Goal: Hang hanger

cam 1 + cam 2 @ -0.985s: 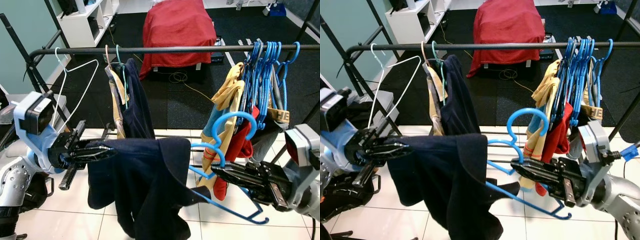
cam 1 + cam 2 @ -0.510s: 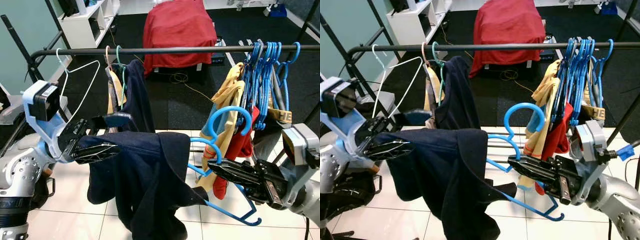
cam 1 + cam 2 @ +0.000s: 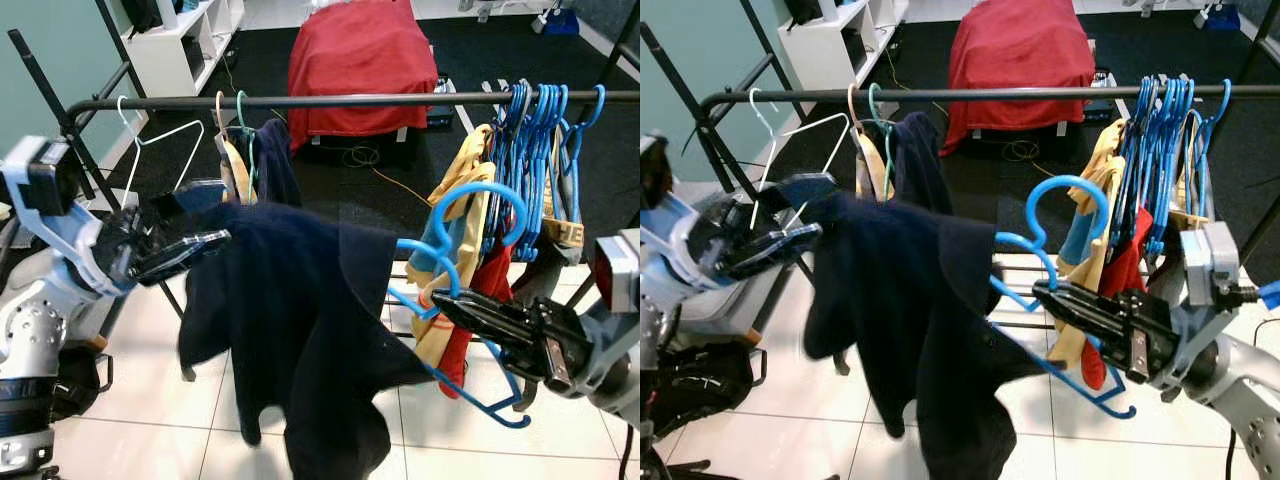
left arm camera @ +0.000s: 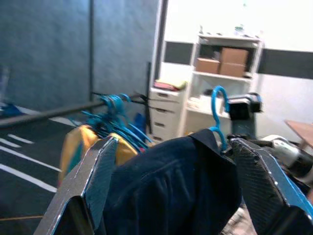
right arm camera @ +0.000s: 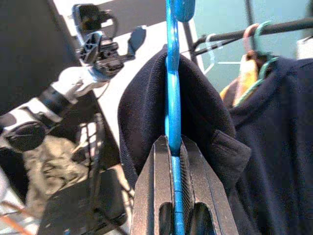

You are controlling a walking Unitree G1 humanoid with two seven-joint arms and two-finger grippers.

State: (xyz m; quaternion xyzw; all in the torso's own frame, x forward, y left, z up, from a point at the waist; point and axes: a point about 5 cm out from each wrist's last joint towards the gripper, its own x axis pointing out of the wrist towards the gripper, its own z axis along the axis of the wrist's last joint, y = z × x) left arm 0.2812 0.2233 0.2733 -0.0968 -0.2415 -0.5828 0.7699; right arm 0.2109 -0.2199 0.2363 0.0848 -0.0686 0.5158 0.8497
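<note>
A blue plastic hanger [image 3: 470, 300] carries a dark navy garment [image 3: 300, 320] that droops below the black rail [image 3: 350, 100]. My right gripper [image 3: 450, 305] is shut on the hanger's neck, just below the hook, seen clamped in the right wrist view [image 5: 175, 161]. The hanger's hook [image 3: 480, 195] points up, below the rail and apart from it. My left gripper [image 3: 215, 215] is at the garment's left end, raised near the rail. Its fingers [image 4: 98, 166] stand wide apart with the navy cloth between them.
On the rail hang a white wire hanger [image 3: 150, 140], clothes on hangers [image 3: 250, 160], and at the right a bunch of blue hangers [image 3: 545, 130] with yellow and red garments [image 3: 465, 200]. A red-covered piece [image 3: 360, 50] and a white shelf [image 3: 180, 40] stand behind.
My left arm has lifted the garment's left end up toward the rail, and its fingers have spread apart. The right gripper has raised the hanger slightly.
</note>
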